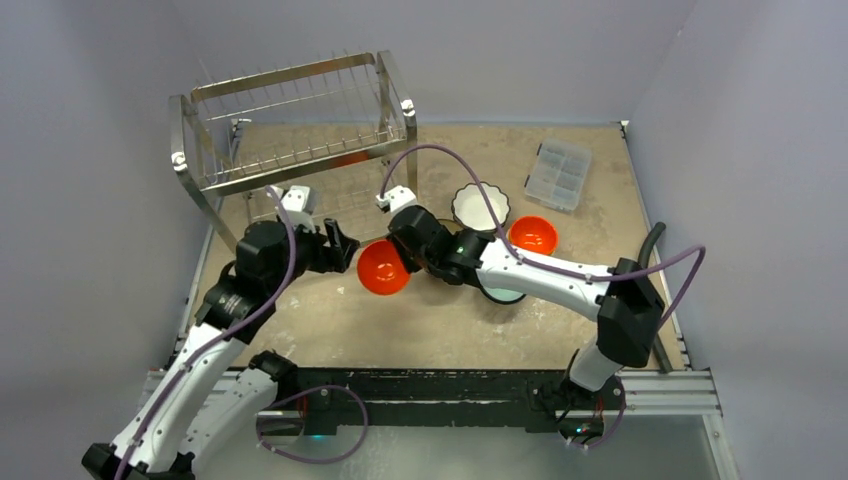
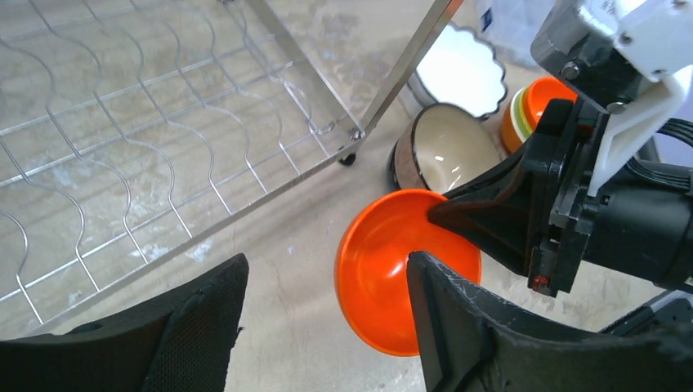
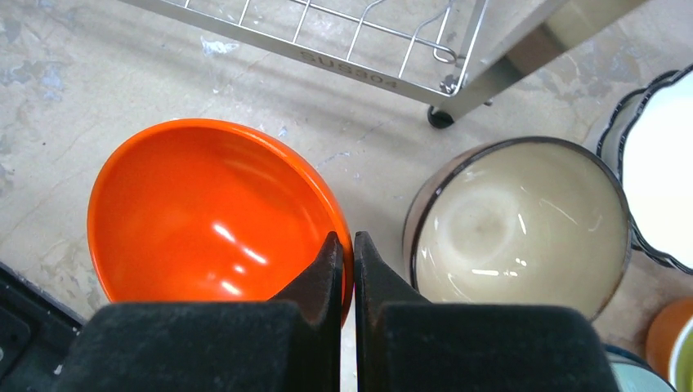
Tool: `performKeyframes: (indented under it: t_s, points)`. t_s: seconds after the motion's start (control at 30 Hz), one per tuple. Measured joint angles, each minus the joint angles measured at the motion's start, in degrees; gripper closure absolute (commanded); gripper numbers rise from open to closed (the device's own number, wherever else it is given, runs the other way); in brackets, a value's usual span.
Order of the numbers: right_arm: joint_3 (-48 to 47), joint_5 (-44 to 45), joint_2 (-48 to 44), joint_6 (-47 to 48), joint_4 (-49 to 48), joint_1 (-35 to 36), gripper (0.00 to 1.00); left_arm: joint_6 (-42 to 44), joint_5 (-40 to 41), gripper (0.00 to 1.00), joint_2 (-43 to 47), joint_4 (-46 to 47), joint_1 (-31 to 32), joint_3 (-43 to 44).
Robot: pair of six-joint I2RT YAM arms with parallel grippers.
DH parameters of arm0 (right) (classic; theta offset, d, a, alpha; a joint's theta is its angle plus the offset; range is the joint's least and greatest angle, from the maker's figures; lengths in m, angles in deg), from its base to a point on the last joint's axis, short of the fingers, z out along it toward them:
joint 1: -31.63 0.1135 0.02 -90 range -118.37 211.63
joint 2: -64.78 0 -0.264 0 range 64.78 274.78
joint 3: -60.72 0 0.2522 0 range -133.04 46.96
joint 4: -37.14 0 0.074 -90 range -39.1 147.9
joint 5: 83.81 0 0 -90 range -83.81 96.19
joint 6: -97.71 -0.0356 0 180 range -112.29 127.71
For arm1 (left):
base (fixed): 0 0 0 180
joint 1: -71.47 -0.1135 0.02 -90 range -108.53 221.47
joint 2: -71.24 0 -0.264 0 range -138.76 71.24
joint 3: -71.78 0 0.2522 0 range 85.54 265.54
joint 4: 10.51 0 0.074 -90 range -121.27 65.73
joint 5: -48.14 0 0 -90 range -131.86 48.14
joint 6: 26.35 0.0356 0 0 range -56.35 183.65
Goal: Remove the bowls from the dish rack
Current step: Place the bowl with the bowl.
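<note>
My right gripper [image 3: 344, 245] is shut on the rim of an orange bowl [image 3: 204, 212], one finger inside and one outside. The bowl is held tilted well above the table, in front of the dish rack [image 1: 300, 120]. My left gripper [image 2: 327, 269] is open and empty just left of that bowl [image 2: 384, 278]; in the top view it [image 1: 340, 245] faces the bowl [image 1: 383, 267]. A tan bowl [image 3: 515, 220], a white scalloped bowl [image 1: 480, 205] and an orange bowl stacked on a yellow-green one [image 2: 535, 102] stand on the table to the right.
The rack's lower wire tier [image 2: 163, 122] looks bare where it shows, and its foot [image 3: 441, 118] stands close behind the held bowl. A clear compartment box [image 1: 560, 175] lies at the back right. A teal bowl [image 1: 500, 293] sits partly under the right arm.
</note>
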Motion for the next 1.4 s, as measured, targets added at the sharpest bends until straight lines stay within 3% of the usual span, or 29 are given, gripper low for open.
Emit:
performKeyframes:
  t_s: [0.27, 0.5, 0.93, 1.4]
  points:
    - [0.26, -0.26, -8.50, -0.72, 4.37, -3.87, 1.00, 2.80, 2.19, 0.20, 7.80, 1.38, 0.00, -0.66]
    - [4.35, -1.33, -16.72, -1.25, 5.62, -16.00, 1.00, 4.59, 5.79, 0.18, 12.76, 1.62, 0.00, -1.51]
    - [8.35, -6.47, -19.85, -1.60, 8.07, -35.12, 1.00, 8.00, 15.93, 0.12, 27.21, 2.73, 0.00, -3.04]
    - [20.24, -11.98, -24.70, -4.72, 7.50, -54.90, 1.00, 8.74, 22.60, 0.12, 31.26, 2.78, 0.00, -4.44]
